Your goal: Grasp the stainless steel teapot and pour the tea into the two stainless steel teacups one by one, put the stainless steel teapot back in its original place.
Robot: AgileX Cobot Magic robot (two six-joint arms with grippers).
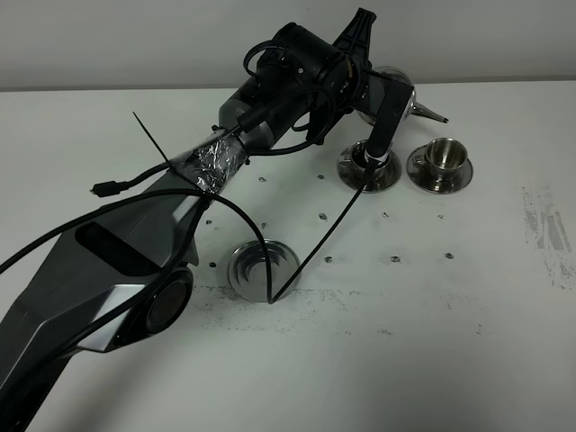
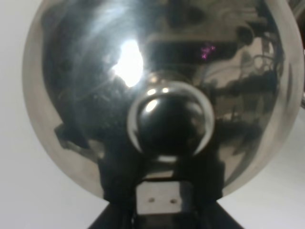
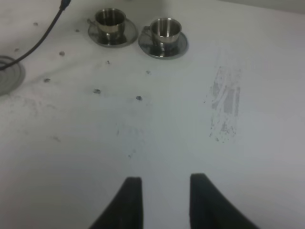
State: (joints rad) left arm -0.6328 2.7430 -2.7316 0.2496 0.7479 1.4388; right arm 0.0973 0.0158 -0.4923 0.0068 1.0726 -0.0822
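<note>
Surface: a white table (image 1: 486,342), scuffed and dotted with small dark marks, with a plain pale wall behind.
Large saucer: at near left (image 1: 247,270), nothing standing on it; a black cable crosses its rim.
Left gripper: (image 2: 157,200) reaches to the far middle. Its fingertips are hidden under the pot, but we judge it is clamped on the handle.
Teapot: (image 1: 394,90) off its saucer, just beyond the left cup. It hangs above the table; we cannot tell how far it tips.
Pointing: the spout (image 1: 434,113) aims right and slightly near, so the handle-to-spout axis runs left to right.
Handling: we expect rigid, polished, slippery steel, heavier when full. The looped handle is the place to hold; the knobbed lid (image 2: 169,119) might shift when tipped.
Left cup: (image 3: 110,20) on its saucer, partly behind the arm.
Right cup: (image 1: 443,155) just beside it; we cannot make out tea in either.
Right gripper: (image 3: 164,200) parted moderately, empty, above bare table near right.
</note>
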